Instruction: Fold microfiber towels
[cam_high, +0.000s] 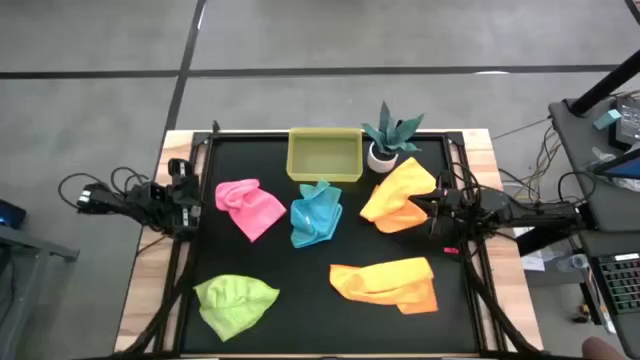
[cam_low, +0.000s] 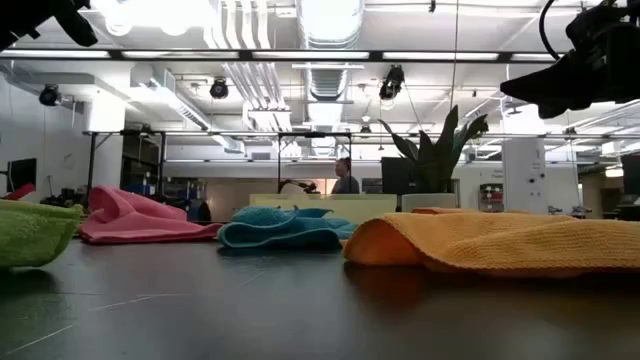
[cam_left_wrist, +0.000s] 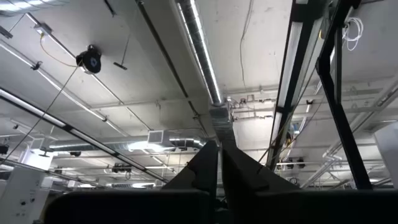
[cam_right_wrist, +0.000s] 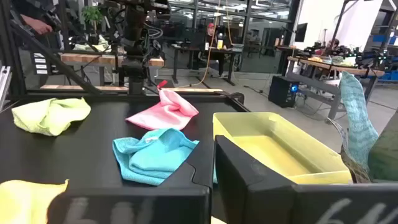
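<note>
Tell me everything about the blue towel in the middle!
The turquoise-blue towel is a small soft fuzzy cloth, crumpled into a loose heap, not folded. It lies on the black table near the middle, just in front of the yellow tray. The pink towel lies close beside it on the left arm's side; whether they touch I cannot tell. No claw touches it.

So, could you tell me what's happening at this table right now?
Nothing is being handled yet. Five crumpled towels lie unfolded on the black table: pink, blue, green and two orange. The left claw and right claw wait shut at opposite edges, holding nothing.
</note>
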